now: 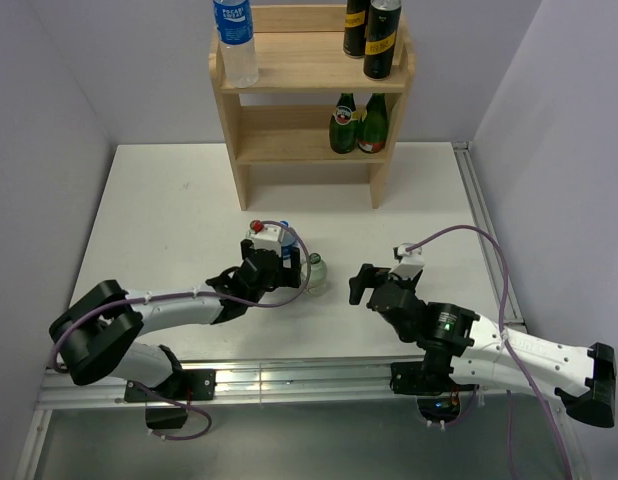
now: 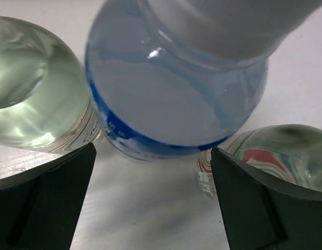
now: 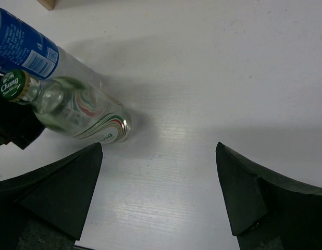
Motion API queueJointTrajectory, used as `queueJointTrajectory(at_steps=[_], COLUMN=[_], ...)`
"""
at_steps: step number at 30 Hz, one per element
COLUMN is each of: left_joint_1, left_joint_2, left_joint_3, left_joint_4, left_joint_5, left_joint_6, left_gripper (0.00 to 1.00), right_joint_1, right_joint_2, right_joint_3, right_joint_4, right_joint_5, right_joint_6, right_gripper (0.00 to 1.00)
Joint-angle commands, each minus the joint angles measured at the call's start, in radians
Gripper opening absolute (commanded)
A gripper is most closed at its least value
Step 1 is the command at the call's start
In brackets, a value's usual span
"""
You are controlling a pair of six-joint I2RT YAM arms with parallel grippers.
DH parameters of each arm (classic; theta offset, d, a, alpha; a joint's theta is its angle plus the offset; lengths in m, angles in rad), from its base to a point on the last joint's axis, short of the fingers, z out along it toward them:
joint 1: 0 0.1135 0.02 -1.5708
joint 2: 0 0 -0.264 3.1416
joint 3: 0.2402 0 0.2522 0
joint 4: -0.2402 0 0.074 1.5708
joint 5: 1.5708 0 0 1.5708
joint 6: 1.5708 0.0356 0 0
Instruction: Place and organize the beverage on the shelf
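Note:
The wooden shelf stands at the back. Its top board holds one blue-labelled water bottle at the left and two dark cans at the right. A second water bottle stands on the table, flanked by two short clear bottles. The right one, green-capped, shows in the top view. My left gripper is open just short of this water bottle, one finger toward each side. My right gripper is open and empty, right of the green-capped bottle.
Two dark green glass bottles with red labels stand on the shelf's lower board at the right. A metal rail runs along the table's near edge. Grey walls close in the table at both sides.

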Motion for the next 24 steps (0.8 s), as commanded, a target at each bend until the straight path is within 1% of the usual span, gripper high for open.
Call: queueJointTrajectory(at_steps=[1,3,8,16,18,24], left_joint_1=[0.002,0.002,0.013,0.022,0.022,0.026], left_joint_2=[0.056,0.080,0.129,0.162,0.175,0.261], left_joint_3=[0.059,0.073,0.054,-0.010,-0.022,-0.006], left_joint_4=[0.083,0.095,0.210,0.362,0.402,0.452], left_joint_5=[0.027,0.000,-0.062,-0.126,-0.129,-0.114], left_joint_6=[0.033,0.047,0.099,0.107,0.105,0.101], left_gripper=[0.99,0.99,0.99,0.99,0.99,0.98], right_joint_1=[0.006,0.006,0.008,0.008,0.008,0.008], right_joint_2=[-0.017,-0.025,-0.022,-0.017,-0.022,-0.028], right_joint_3=[-0.011,-0.014,-0.014,-0.014,-0.015,-0.017], right_joint_4=[0.033,0.034,0.037,0.040,0.042,0.045], right_joint_5=[0.026,0.023,0.018,0.016,0.013,0.007], right_joint_6=[-0.003,-0.005,-0.006,-0.012,-0.014,-0.015], right_gripper=[0.96,0.96,0.96,0.96,0.96,0.96])
